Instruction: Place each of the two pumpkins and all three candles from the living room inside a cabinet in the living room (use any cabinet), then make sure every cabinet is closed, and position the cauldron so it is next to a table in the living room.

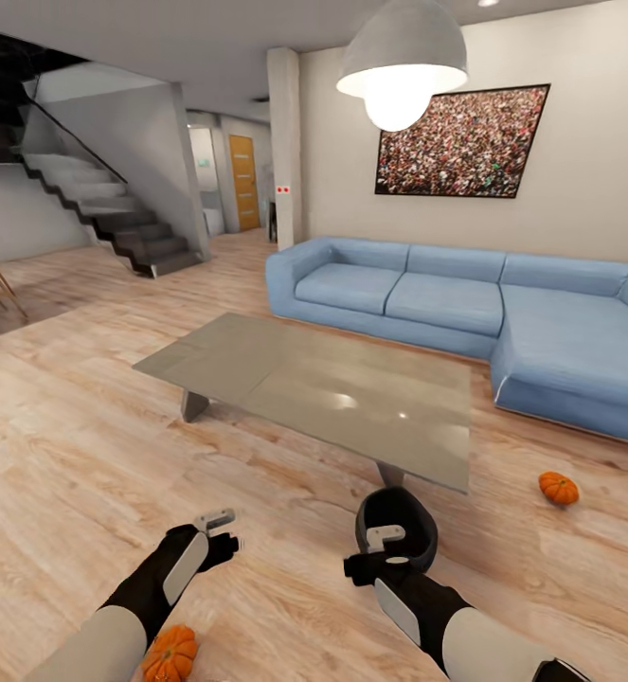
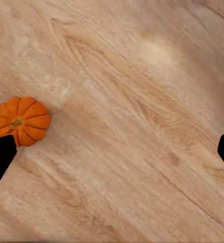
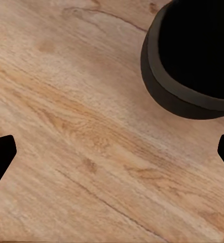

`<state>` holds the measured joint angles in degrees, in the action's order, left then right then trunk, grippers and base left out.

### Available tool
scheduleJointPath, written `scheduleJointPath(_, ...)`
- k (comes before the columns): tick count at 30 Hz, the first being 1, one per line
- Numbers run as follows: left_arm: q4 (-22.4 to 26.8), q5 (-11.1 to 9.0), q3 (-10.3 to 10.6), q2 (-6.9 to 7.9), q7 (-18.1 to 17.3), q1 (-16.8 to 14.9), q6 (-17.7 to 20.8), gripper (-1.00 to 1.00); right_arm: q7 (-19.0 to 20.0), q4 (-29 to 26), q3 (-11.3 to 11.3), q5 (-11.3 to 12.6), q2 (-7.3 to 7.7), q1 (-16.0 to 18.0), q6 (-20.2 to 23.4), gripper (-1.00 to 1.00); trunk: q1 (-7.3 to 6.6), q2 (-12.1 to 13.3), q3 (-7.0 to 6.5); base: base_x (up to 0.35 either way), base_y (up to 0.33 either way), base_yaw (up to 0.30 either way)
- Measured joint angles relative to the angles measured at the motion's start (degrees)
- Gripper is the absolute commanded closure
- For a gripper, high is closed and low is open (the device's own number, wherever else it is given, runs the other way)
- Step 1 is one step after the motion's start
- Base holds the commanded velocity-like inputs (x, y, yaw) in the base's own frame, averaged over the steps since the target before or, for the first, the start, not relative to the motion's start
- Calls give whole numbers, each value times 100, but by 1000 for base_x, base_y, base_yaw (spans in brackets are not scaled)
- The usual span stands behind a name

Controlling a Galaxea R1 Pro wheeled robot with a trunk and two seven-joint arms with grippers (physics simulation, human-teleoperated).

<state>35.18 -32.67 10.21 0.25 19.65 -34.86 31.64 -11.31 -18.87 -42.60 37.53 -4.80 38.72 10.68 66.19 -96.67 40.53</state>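
Pale wood floor runs under a low rectangular glossy beige-grey surface before a blue sectional sofa. Just beside its near corner sits the round-bellied black cauldron, likely why the right gripper hovers beside it, jaws spread and empty. The left gripper is equally wide open above bare floor, near one small orange pumpkin; another orange pumpkin lies by the sofa.

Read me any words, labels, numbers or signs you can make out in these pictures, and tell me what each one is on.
There is no readable text.
The small white plate with two red marks on the pillar: too small to read.
The framed picture above the sofa: a speckled pattern, no lettering.
The pumpkins, cauldron and table: no labels.
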Motion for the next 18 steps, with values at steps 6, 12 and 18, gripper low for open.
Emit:
scheduleJointPath(6, 93, 18, -79, 68, 32, -1, -2, -100, -1, -6, 0, -21, -1, -1, -26, -100, 0, 0, 0, 0, 0, 274)
scheduleJointPath(12, 159, -4, -285, 179, 3, -1, -2, -100, -1, -8, 1, -33, -14, -1, -28, -100, 0, 0, 3, 0, 0, 274)
scheduleJointPath(18, 164, -9, -685, 329, -17, -2, 2, -100, 2, -16, 8, -34, -24, -1, -50, -100, 0, 0, 26, 0, 0, 241)
